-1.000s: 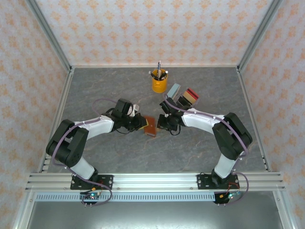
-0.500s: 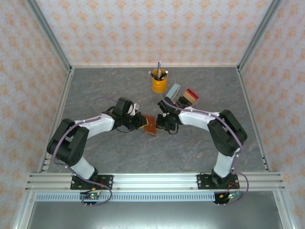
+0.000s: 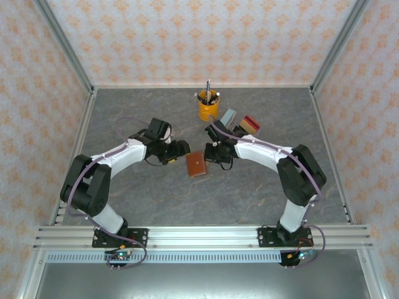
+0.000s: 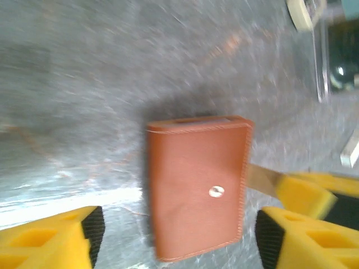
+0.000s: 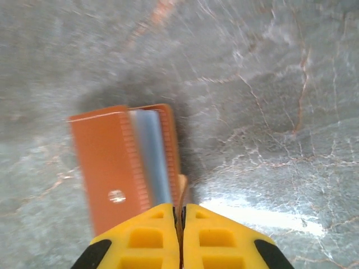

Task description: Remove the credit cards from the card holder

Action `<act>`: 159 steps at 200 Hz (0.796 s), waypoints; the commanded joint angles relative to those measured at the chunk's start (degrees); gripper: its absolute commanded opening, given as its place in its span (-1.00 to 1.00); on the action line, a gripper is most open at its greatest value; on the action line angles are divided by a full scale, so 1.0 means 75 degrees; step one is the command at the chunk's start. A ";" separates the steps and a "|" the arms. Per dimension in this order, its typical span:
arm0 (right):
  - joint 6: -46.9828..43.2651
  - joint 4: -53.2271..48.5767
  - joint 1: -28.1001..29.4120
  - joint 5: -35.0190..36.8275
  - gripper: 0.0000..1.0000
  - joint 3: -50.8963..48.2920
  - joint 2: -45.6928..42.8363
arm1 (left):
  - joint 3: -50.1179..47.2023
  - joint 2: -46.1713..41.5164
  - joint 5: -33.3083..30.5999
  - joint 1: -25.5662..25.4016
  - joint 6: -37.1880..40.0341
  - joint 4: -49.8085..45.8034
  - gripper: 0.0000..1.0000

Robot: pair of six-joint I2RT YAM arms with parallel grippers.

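Judging the card holder light, supple leather, we hold its tab in the clenched right jaws at two o'clock, left jaws released at ten.

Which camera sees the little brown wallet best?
The left wrist camera: the card holder lies whole and close, snap showing. The right wrist camera sees its edge, partly hidden. The top camera shows it tiny.

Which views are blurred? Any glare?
Left wrist: card holder and table smeared, glare streak lower left. Right wrist: holder's edges soft, marble at right sharper, bright glare patch low right. Top external: sharp, evenly lit.
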 commanded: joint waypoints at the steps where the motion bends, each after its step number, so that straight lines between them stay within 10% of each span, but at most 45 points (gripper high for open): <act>1: -0.0588 -0.0326 0.0096 -0.0110 -0.86 0.0563 -0.0371 | 0.0398 -0.0591 -0.0808 0.0396 0.0326 -0.1061 0.64; 23: -0.0607 -0.0216 0.0255 -0.0755 -0.86 0.0987 -0.0148 | 0.0583 -0.0986 -0.1334 0.0773 0.0534 -0.1637 0.99; 82: -0.0325 -0.0035 0.0692 -0.1088 -0.86 0.1873 0.0558 | 0.0570 -0.1791 -0.2749 0.1144 0.0503 -0.2258 1.00; 159: 0.0222 -0.0483 -0.0091 0.0344 -0.87 0.1103 0.0329 | -0.0011 -0.1629 -0.1439 0.1146 0.0339 -0.1189 0.99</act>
